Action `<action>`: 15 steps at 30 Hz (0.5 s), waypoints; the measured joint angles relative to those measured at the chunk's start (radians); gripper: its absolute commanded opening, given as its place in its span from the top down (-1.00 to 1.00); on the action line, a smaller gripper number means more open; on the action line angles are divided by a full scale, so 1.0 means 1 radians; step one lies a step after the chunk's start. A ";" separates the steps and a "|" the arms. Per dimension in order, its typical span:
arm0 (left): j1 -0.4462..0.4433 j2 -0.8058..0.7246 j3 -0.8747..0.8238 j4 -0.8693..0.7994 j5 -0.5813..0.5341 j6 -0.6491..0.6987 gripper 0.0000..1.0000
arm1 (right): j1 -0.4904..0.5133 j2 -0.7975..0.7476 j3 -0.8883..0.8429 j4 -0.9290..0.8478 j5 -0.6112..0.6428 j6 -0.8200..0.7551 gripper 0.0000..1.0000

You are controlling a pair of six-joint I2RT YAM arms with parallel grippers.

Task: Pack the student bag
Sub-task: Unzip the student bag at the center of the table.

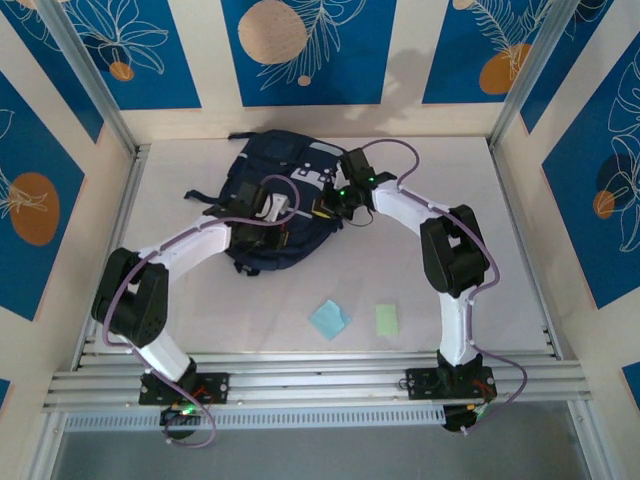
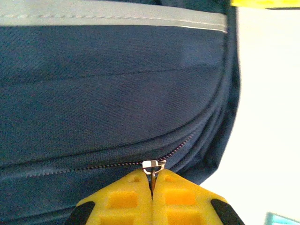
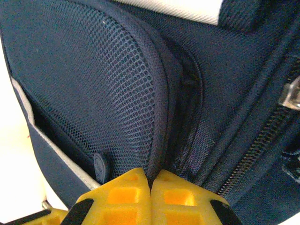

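Note:
The student bag (image 1: 270, 165), a dark navy backpack with pale grey trim, lies flat at the back middle of the table. My left gripper (image 1: 283, 210) rests on its front. In the left wrist view the yellow fingers (image 2: 126, 201) are shut on the metal zipper pull (image 2: 154, 165) of a curved zipper (image 2: 93, 166). My right gripper (image 1: 337, 203) is at the bag's right side. In the right wrist view it (image 3: 151, 180) is shut on the piped edge of a mesh side pocket (image 3: 93, 93), beside another zipper (image 3: 262, 150).
A pale blue note pad (image 1: 329, 318) and a pale green one (image 1: 387, 319) lie on the white table in front of the bag. Aluminium rails (image 1: 320, 380) run along the near edge. Patterned walls close in the left, right and back sides.

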 measured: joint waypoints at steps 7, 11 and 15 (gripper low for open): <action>-0.083 0.014 0.101 -0.017 0.134 -0.076 1.00 | -0.098 -0.103 -0.010 -0.078 0.020 -0.068 0.18; -0.129 0.107 0.195 -0.033 0.196 -0.122 1.00 | -0.156 -0.260 -0.117 -0.069 0.044 -0.056 -0.07; -0.163 0.193 0.262 -0.022 0.229 -0.158 1.00 | -0.162 -0.394 -0.259 -0.057 0.036 -0.019 -0.18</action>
